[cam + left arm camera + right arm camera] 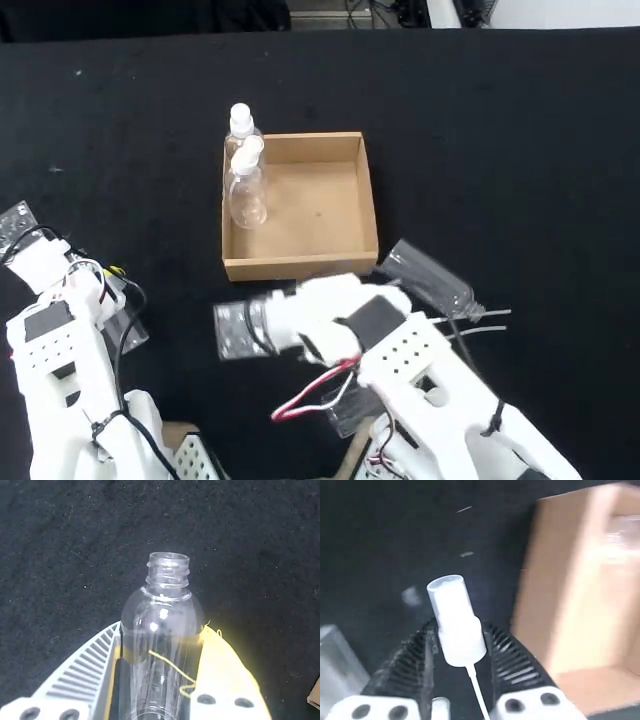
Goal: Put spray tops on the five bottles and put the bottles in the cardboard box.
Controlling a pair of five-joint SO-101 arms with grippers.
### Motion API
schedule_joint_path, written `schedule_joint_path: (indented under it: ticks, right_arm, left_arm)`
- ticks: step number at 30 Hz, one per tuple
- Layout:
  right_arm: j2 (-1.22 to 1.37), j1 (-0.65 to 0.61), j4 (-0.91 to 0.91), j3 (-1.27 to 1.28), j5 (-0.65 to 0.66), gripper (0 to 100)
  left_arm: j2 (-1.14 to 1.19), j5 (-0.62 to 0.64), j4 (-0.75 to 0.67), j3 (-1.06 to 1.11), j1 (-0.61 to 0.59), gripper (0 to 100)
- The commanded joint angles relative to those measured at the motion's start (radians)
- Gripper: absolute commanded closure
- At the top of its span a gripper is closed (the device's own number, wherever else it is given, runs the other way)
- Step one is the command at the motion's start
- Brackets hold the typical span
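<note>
Right now the left gripper (162, 629) pinches an uncapped bottle (167, 595). The right gripper (459, 630) pinches a spray top (451, 605) beside the box (570, 580).

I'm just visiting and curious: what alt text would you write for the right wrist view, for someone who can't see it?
A white plastic spray top with a thin dip tube is clamped in the right gripper, between its black ribbed fingers. A tan cardboard box sits close by on the black table.
</note>
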Motion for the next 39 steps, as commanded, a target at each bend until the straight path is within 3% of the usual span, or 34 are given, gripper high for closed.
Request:
schedule_joint_path:
  ticks: [1, 6, 12, 15, 22, 32, 39]
  right_arm:
    - [-0.005, 0.000, 0.080, -0.208, -0.103, 98.6]
    - [-0.005, 0.000, 0.209, -0.503, -0.319, 98.6]
    - [-0.004, 0.000, 0.239, -0.756, -0.755, 98.4]
    - [-0.004, 0.005, 0.198, -0.792, -0.908, 98.6]
    - [-0.012, 0.005, -0.038, -0.803, -1.128, 98.7]
    - [-0.045, 0.005, -0.167, -0.805, -1.174, 98.7]
    - [-0.142, 0.006, -0.288, -0.803, -1.172, 98.7]
  left_arm:
    - [-0.021, 0.008, -0.021, -0.041, -0.013, 97]
    - [-0.021, 0.008, -0.021, -0.041, -0.012, 97]
    - [-0.021, 0.006, -0.021, -0.035, 0.042, 97]
    - [-0.021, 0.008, -0.021, -0.036, 0.058, 97]
    - [-0.023, 0.008, -0.023, -0.097, 0.156, 97]
    - [-0.048, 0.000, -0.018, -0.180, 0.292, 97]
    - [-0.304, 0.000, -0.023, -0.116, 0.410, 97]
